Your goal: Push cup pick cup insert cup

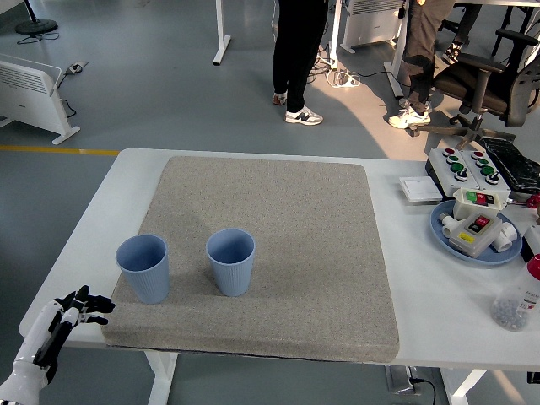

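Two light blue cups stand upright on a grey mat (278,219). The left cup (143,268) is near the mat's left edge. The right cup (230,261) stands a short gap to its right. My left hand (72,310) comes in from the lower left corner, over the table's near left edge, below and left of the left cup. Its fingers are spread and hold nothing. It does not touch a cup. My right arm does not show.
The white table (422,295) carries a blue plate (456,242) with a button box at the right, a control panel (468,164) behind it, and a clear bottle (516,299) at the right edge. Two people's legs stand beyond the table.
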